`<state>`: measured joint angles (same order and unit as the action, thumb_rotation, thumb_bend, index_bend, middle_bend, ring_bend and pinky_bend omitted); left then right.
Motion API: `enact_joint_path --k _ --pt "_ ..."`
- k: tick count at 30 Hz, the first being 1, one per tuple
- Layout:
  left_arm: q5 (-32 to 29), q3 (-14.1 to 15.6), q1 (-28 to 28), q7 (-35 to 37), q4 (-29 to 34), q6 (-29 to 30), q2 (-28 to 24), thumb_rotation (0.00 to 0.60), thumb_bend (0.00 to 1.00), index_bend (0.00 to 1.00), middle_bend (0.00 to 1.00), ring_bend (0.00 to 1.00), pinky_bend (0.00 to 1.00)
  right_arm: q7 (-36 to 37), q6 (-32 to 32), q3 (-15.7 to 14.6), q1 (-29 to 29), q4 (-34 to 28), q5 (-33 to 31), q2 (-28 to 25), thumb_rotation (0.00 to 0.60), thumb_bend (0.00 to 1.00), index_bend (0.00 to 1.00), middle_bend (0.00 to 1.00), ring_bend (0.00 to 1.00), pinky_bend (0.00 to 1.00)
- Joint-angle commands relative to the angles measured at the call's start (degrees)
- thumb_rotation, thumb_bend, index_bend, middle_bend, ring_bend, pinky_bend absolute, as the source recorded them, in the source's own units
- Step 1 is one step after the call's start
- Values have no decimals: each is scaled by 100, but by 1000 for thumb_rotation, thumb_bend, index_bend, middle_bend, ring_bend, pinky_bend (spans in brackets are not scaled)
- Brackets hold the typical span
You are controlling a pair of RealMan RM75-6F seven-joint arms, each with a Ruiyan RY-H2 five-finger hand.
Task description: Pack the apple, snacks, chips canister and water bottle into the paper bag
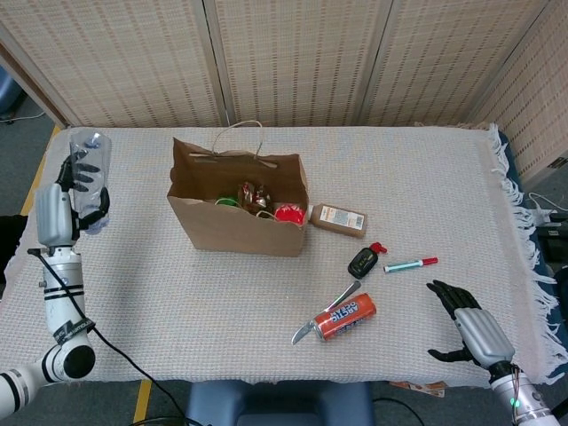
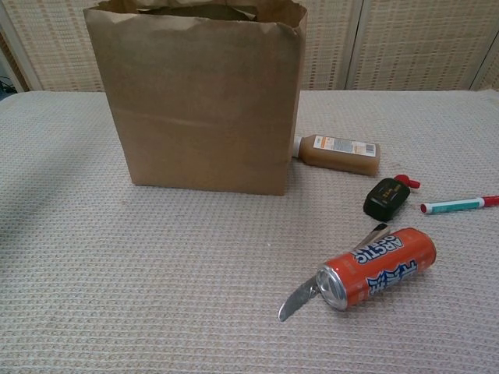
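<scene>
A staged test area is seen here, most likely a lab or robotics workspace rather than a home. The desk [image 1: 417,169] is draped with a woven off-white cloth fringed along one edge, and it is closed in behind by folding woven screens [image 1: 293,62] with pale frames. Grey floor and a strip of yellow tape [image 1: 140,395] are glimpsed at the near edge, with black cable [image 1: 115,355] trailed from an arm. A mixed scatter of props is laid out: an orange can [image 2: 378,267], a marker [image 2: 458,204], a brown bottle [image 2: 337,153].

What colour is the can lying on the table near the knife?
Orange, with blue and white lettering; the can shows best in the chest view.
</scene>
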<state>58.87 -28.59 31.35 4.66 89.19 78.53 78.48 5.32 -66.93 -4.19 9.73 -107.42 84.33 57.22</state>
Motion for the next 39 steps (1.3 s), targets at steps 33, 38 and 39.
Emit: enact_joint_path --k 33,38,39 --pt "-1198 -416 2874 -921 -588 -2064 1243 600 352 0 0 0 57 231 21 0 -1 1 -28 -139 600 2 0 0 0 0" --pt "-1208 -450 2794 -904 -385 -1925 1103 600 339 0 0 0 43 203 -1 -19 -16 1 16 -139 600 2 0 0 0 0" --pt "-1192 -469 2768 -892 -308 -1877 1056 600 340 0 0 0 43 196 -13 -19 -22 1 18 -135 600 2 0 0 0 0"
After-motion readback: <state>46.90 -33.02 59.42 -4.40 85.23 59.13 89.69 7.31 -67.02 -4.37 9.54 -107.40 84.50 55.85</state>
